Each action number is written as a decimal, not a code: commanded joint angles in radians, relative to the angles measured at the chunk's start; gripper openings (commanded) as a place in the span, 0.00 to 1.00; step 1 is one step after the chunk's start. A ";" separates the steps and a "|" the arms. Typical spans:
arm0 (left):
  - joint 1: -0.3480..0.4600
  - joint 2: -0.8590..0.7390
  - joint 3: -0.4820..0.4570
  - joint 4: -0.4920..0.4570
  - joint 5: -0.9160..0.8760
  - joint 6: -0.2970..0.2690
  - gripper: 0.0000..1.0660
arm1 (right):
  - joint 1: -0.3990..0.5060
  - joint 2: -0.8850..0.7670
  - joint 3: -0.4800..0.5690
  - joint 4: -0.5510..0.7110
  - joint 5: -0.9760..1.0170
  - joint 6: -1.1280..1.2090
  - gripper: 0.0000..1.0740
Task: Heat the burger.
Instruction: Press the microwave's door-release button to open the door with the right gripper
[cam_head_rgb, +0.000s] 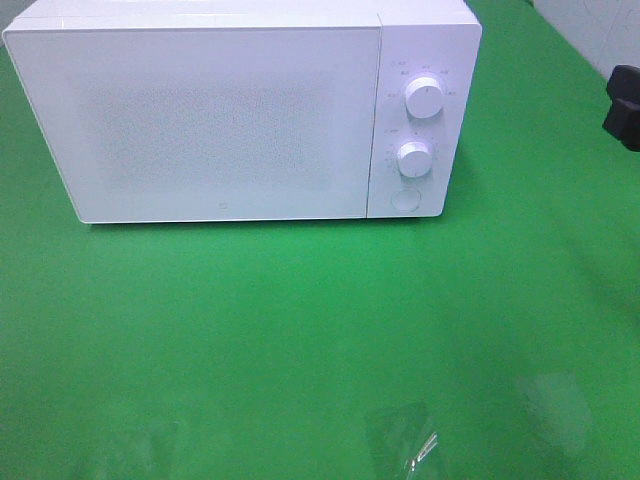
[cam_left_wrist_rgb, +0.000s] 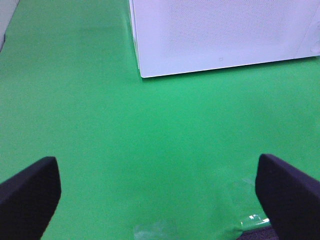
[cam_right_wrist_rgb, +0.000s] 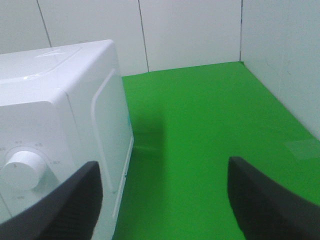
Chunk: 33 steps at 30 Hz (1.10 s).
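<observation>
In the exterior high view you see the white microwave (cam_head_rgb: 220, 120), door shut, in the upper part of the frame on the green bench (cam_head_rgb: 300, 340); the burger appears in no view, so you cannot tell where it is. In the left wrist view the left tool (cam_left_wrist_rgb: 157, 161) is released, its fingers wide apart over the bench. In the right wrist view the right tool (cam_right_wrist_rgb: 162, 165) is released and empty, near the microwave's knob (cam_right_wrist_rgb: 22, 169).

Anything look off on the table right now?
Microwave looks intact, door shut. Only oddities: shiny clear patches on the green cloth near its front edge, and no burger in any view.
</observation>
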<state>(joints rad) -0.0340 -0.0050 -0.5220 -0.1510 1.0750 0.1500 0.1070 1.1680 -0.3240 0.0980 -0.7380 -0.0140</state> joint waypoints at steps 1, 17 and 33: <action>0.006 -0.006 0.004 -0.003 -0.006 -0.004 0.92 | 0.001 0.024 0.002 0.039 -0.054 -0.037 0.64; 0.006 -0.006 0.004 -0.003 -0.006 -0.004 0.92 | 0.377 0.259 0.047 0.460 -0.417 -0.265 0.64; 0.006 -0.006 0.004 -0.003 -0.006 -0.004 0.92 | 0.690 0.394 0.046 0.684 -0.534 -0.260 0.64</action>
<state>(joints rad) -0.0340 -0.0050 -0.5220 -0.1510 1.0750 0.1500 0.7650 1.5540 -0.2780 0.7580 -1.2040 -0.2650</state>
